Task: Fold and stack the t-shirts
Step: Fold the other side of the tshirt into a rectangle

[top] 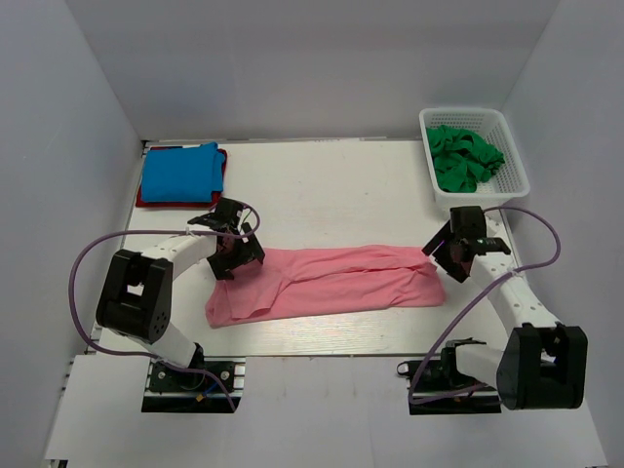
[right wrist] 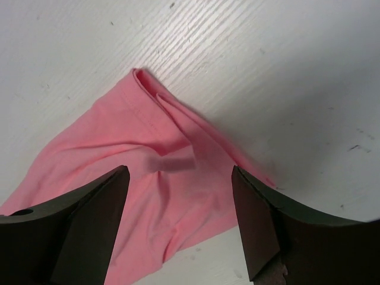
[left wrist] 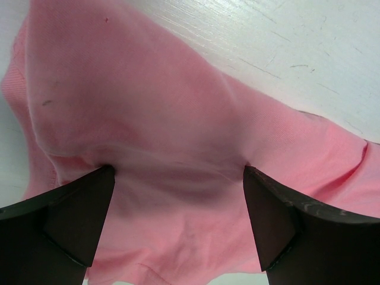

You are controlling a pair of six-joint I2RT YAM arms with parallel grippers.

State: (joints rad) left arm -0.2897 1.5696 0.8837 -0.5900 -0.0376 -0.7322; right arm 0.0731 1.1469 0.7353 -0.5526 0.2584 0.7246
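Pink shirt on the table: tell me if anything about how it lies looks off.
The pink shirt is folded into a long band, but unevenly: its left end splays wider, with a loose layer sticking out at the near edge, and the right corner is rolled over. No tear or spill shows.

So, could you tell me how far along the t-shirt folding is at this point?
Done: a folded blue t-shirt sits on a red t-shirt at the far left. In hand: the pink t-shirt lies folded into a long strip, with the left gripper and right gripper open at its ends. Left: the green t-shirts bunched in the basket.
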